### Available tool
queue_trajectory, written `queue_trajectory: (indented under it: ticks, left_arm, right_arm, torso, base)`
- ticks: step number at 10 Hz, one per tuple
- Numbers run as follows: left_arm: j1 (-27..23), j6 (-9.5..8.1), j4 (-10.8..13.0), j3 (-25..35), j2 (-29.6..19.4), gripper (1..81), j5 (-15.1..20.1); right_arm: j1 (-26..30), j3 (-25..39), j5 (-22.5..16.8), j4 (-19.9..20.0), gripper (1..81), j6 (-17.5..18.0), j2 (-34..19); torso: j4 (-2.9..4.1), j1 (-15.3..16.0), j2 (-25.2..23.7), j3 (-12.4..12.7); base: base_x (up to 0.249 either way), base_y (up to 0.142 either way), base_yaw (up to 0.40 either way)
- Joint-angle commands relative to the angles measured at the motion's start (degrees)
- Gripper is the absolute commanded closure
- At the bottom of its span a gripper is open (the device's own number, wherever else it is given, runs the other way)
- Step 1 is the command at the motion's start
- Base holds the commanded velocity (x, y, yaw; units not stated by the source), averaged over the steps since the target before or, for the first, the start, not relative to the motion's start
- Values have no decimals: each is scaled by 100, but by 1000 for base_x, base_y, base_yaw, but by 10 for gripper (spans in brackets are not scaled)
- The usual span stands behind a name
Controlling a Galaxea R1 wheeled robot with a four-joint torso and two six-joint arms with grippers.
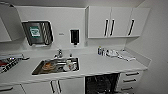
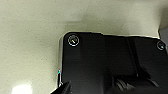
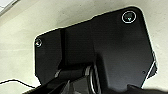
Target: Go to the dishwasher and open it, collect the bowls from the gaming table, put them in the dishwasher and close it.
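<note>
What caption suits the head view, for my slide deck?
Kitchenette: dishwasher open and dark under the white counter, sink full of dishes.

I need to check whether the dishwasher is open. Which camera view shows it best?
The head view: the dishwasher sits under the counter, its dark inside with racks exposed, so it looks open. Both wrist views look at pale floor, not the dishwasher.

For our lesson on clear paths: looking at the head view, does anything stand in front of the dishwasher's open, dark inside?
Nothing visible does. The dishwasher shows dark and open under the counter, between the white cabinet doors and the drawers.
</note>
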Motion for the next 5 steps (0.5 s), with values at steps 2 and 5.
queue_trajectory:
  ticks: [2, 5]
  left_arm:
    - [-238, -8, 24, -112, -1, 10, 251]
    - [-238, -8, 24, -350, 113, 10, 251]
  right_arm:
    - [302, 2, -264, -57, 10, -2, -18]
    - [285, -32, -264, -57, 10, -2, 8]
  torso:
    - [0, -5, 30, 41]
    - [-2, -7, 37, 30]
  base:
    - [0, 0, 0]
    - [0, 0, 0]
